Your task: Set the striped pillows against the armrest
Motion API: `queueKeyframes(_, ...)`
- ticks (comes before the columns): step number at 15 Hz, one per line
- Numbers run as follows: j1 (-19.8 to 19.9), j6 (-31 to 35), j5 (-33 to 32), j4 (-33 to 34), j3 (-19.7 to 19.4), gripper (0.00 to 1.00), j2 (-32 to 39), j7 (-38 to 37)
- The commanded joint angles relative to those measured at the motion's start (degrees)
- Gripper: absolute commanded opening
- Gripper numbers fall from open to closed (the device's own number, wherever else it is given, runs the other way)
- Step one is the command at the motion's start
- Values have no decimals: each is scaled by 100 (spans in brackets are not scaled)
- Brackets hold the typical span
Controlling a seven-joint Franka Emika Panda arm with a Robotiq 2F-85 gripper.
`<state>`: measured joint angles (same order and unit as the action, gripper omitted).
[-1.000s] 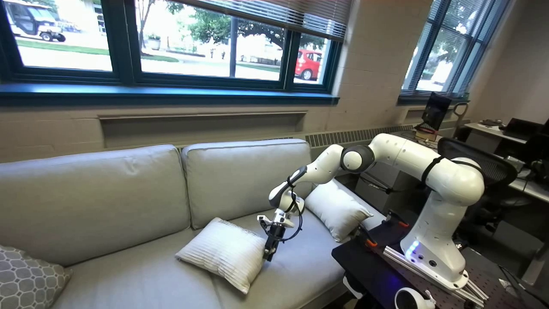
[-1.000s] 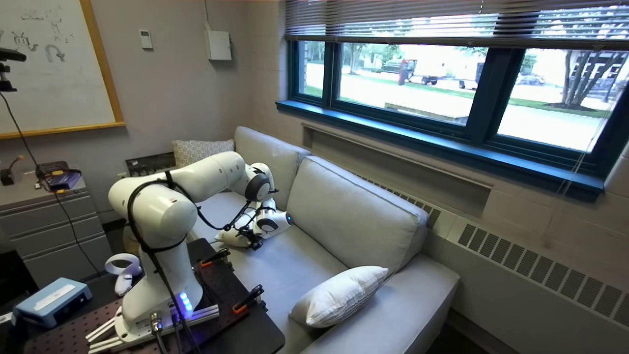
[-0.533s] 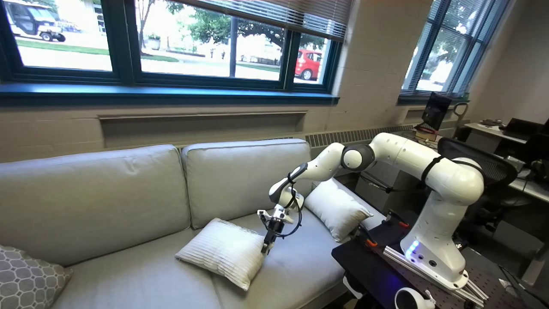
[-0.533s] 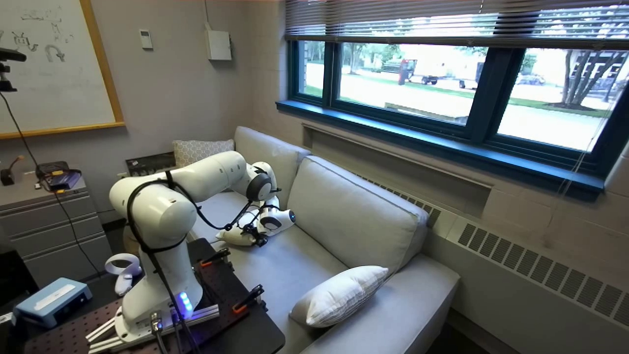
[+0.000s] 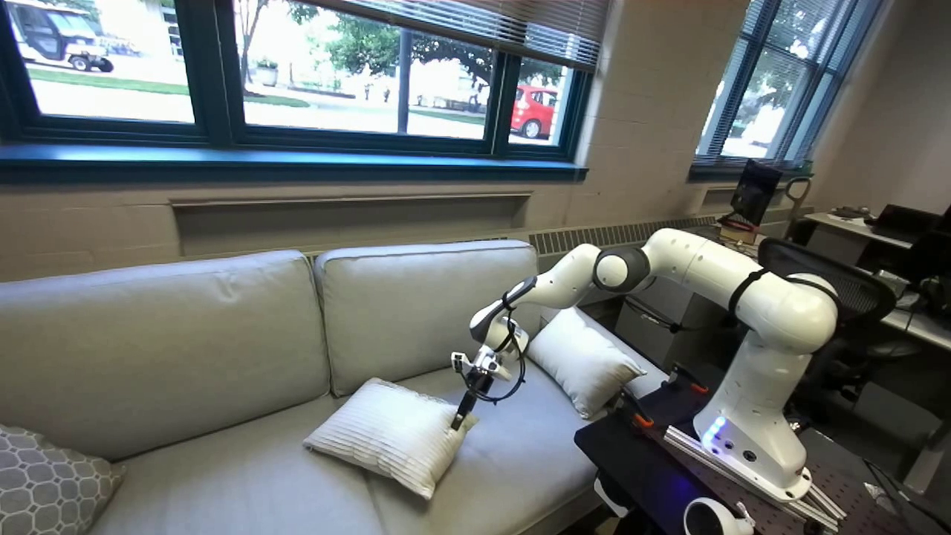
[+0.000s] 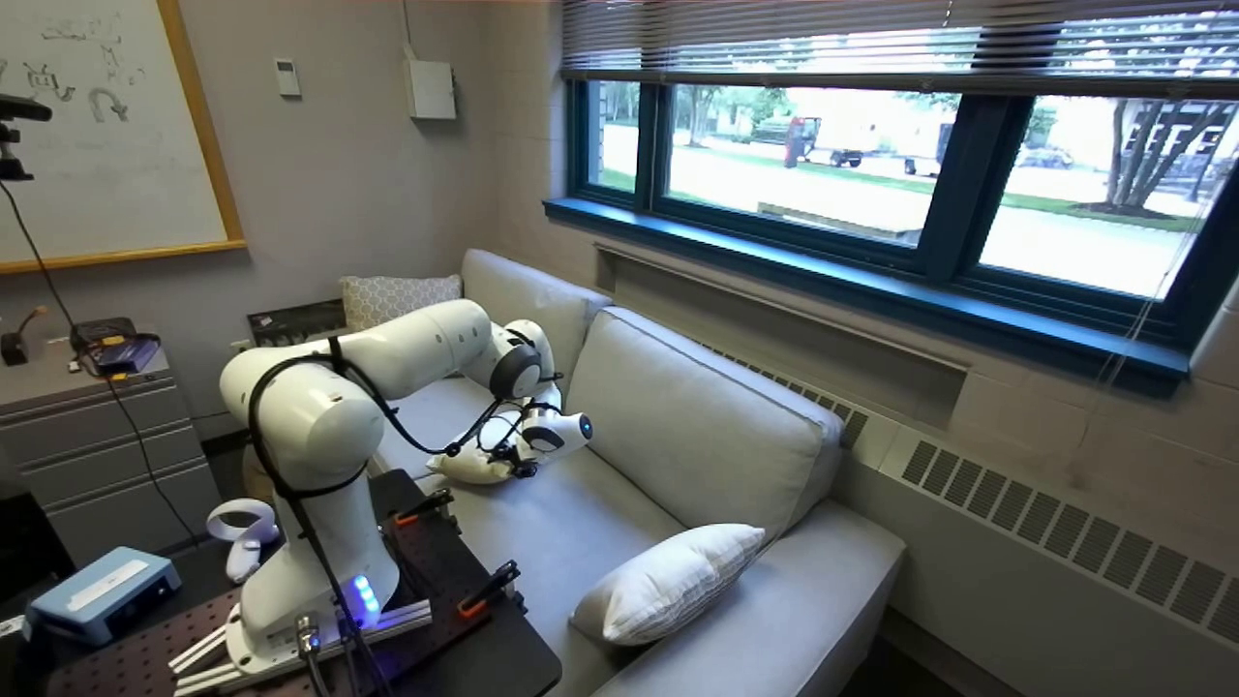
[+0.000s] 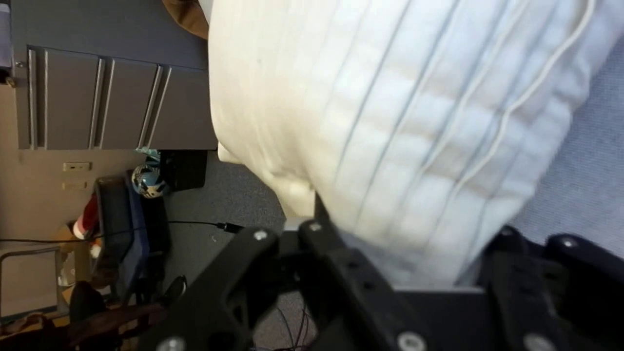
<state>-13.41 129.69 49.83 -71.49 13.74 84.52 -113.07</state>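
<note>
Because the cream, striped, square cloth pillow (image 5: 388, 436) lies on the grey fabric sofa seat (image 5: 223, 479), on the side of the black two-fingered gripper (image 5: 459, 422) away from the grey upholstered armrest (image 6: 803, 605), the coming move should probably draw it back that way, beside the white cloth pillow (image 6: 678, 584) leaning there. The gripper stands spread, pillow cloth between its jaws, no clamping evident.

A square, cream-white fabric pillow (image 7: 390, 131) bore narrow grey-blue stripes. A soft-grey cushion (image 5: 48, 483) showed pale honeycomb outlines. The padded fabric sofa (image 5: 171, 349) was plain light grey; the white, jointed robot arm (image 5: 713, 275) had dark grey bands and a black, two-fingered gripper (image 5: 458, 423).
</note>
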Motion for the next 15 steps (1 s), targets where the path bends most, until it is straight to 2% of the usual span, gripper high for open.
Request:
queueKeyframes(1,139,-143,108,145,126,28,-1,321)
queueKeyframes(4,22,-220,3,311,33,11,-10,103)
queueKeyframes(6,5,14,44,337,-13,6,-55,-10)
queueKeyframes(7,74,226,138,138,16,6,-191,66)
queueKeyframes(11,435,1785,990,-1148,300,10,-840,721)
queueKeyframes(15,920,3478,2225,-2304,961,10,-1327,2044)
